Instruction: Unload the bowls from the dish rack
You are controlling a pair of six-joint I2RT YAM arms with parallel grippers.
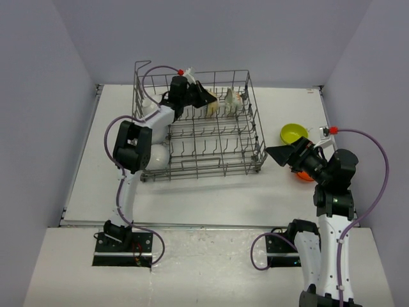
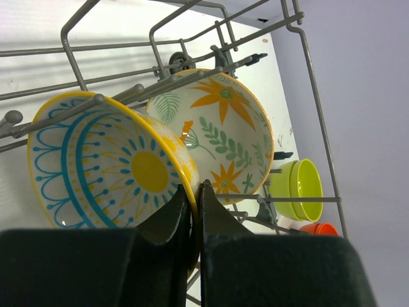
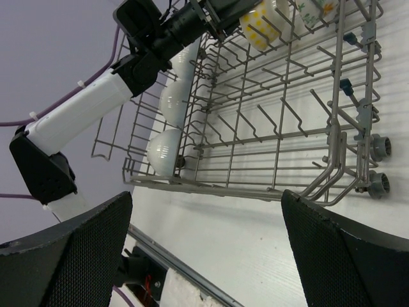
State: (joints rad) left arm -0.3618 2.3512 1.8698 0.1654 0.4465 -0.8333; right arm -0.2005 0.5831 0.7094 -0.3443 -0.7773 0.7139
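Note:
The grey wire dish rack (image 1: pixel 255 137) stands mid-table. My left gripper (image 1: pixel 208 99) reaches into its far row and is shut on the rim of a cream bowl with a blue and yellow pattern (image 2: pixel 108 166). In the left wrist view the rim sits pinched between the fingertips of this gripper (image 2: pixel 195 188). A second cream bowl with orange flowers (image 2: pixel 223 134) leans just behind it. Three white bowls (image 3: pixel 163 153) stand on edge along the rack's left side. My right gripper (image 1: pixel 281 155) hovers open and empty over the table, right of the rack.
A yellow-green bowl (image 1: pixel 293 133) sits on the table to the right of the rack, and an orange bowl (image 1: pixel 305 177) lies partly hidden under my right wrist. Purple walls enclose the white table (image 1: pixel 211 198). The rack's raised loop (image 1: pixel 142 67) stands at its far left corner.

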